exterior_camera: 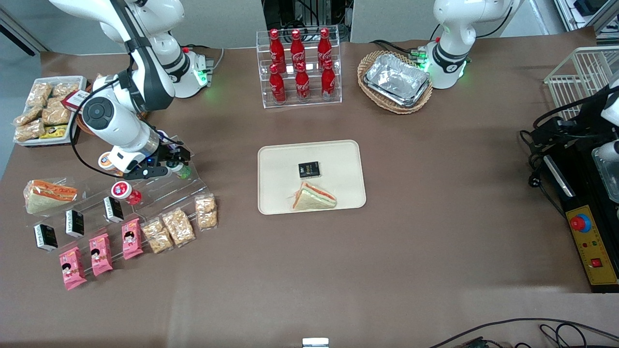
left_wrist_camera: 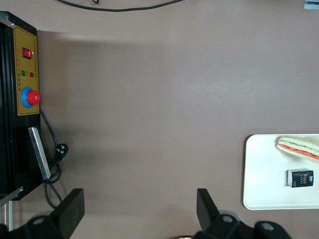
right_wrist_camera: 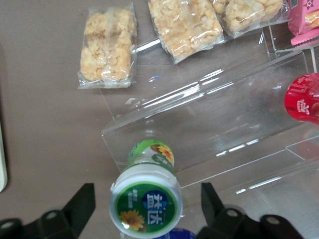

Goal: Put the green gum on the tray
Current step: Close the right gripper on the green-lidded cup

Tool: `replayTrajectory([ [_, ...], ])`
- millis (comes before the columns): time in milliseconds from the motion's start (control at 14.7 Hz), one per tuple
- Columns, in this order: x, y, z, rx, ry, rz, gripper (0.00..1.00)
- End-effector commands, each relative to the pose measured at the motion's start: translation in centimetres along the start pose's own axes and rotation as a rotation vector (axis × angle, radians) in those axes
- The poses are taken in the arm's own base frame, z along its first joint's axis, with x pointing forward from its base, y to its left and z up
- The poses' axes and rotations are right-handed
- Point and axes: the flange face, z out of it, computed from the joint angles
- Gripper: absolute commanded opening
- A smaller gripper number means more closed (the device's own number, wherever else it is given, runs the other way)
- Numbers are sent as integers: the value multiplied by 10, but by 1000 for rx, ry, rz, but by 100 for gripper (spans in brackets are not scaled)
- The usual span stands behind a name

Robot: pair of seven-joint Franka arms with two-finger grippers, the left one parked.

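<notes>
brown cloth covers the whole table (exterior_camera: 435,232), and the clear stepped display stand (right_wrist_camera: 224,124) sits toward the working arm's end of it. the green gum (right_wrist_camera: 147,199) stands upright on the middle step of that stand, its white lid with the green-and-yellow label facing up. the gripper (right_wrist_camera: 147,206) hovers right over it, fingers (right_wrist_camera: 82,201) spread wide on either side of the bottle and not touching it. from the front, the gripper (exterior_camera: 169,163) hangs above the stand with the gum (exterior_camera: 182,170) just peeking out under it. a red-bodied bottle (exterior_camera: 125,191) stands on the same step, further along it. the cream tray (exterior_camera: 338,159) lies in the middle of the table, well apart from the gum, carrying a wrapped sandwich (exterior_camera: 313,197) and a small black pack (exterior_camera: 309,169). bags of puffed snacks (right_wrist_camera: 108,46) lie on the lowest step of the stand.
</notes>
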Motion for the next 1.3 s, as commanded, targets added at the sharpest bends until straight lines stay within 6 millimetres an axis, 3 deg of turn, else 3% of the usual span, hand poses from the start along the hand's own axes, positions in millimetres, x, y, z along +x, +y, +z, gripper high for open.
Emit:
replayTrajectory([
  [0,-4,-1,7,-6,22,-3,86],
  [205,-6,-1,10,-6,27,-3,82],
  [545,-7,3,10,-4,25,11,54],
  [818,-6,4,-12,8,33,18,42],
  [955,-3,5,-45,17,53,10,42],
  [1227,8,-9,-162,18,-54,15,40],
])
